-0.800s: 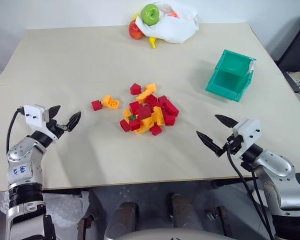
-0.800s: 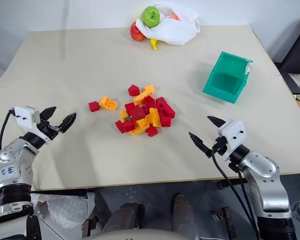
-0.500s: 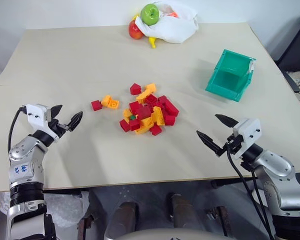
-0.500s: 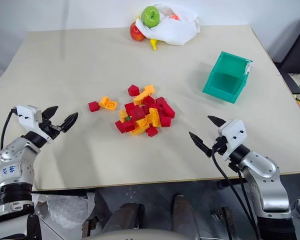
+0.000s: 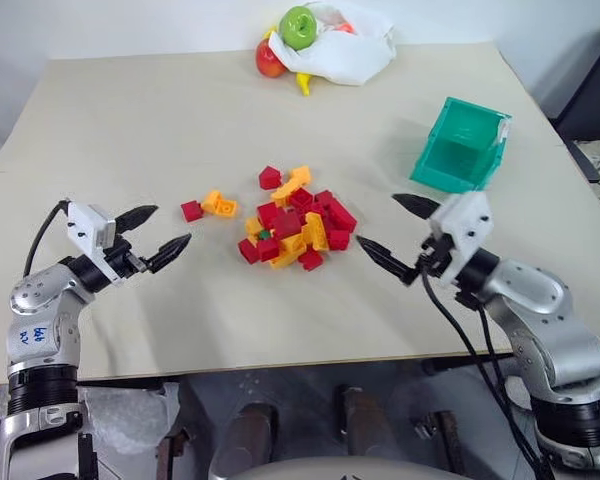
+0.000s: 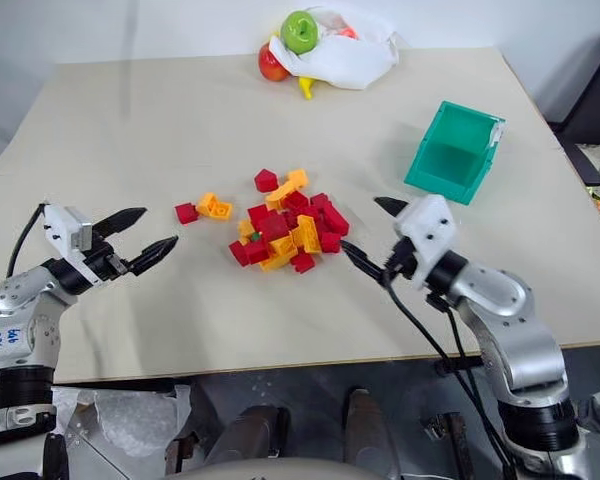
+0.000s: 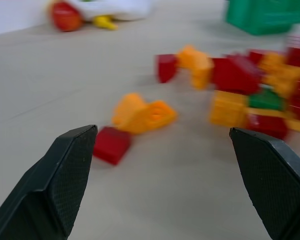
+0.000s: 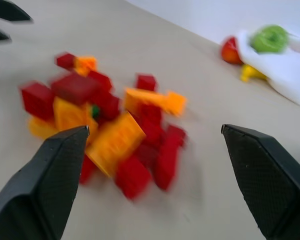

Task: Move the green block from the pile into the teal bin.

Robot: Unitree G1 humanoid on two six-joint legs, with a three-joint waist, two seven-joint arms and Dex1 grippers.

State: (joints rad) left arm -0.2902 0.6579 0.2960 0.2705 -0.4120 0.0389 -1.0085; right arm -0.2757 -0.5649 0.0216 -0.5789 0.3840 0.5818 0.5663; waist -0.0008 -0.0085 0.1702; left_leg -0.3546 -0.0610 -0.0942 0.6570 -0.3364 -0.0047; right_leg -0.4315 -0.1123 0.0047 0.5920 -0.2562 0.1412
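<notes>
The green block [image 5: 265, 235] is half buried in the left part of the pile [image 5: 296, 228] of red and orange bricks at the table's middle; it also shows as a green brick [image 7: 266, 99] in the left wrist view. The teal bin [image 5: 472, 108] stands at the right rear, tilted with its opening toward me. My left gripper [image 5: 173, 223] hovers open left of the pile, pointing at it. Just right of the pile my right gripper [image 5: 377, 220] is open, its near fingertip close to the outer red bricks. Both hold nothing.
A loose red brick [image 5: 192, 211] and orange bricks [image 5: 220, 205] lie between the left gripper and the pile. At the far edge sits a white bag [image 5: 342, 45] with a green apple [image 5: 300, 27] and a red fruit [image 5: 270, 61].
Both grippers have closed in on the pile: the right one moved left and away from me to its right edge, the left one moved right. Both stay open.
</notes>
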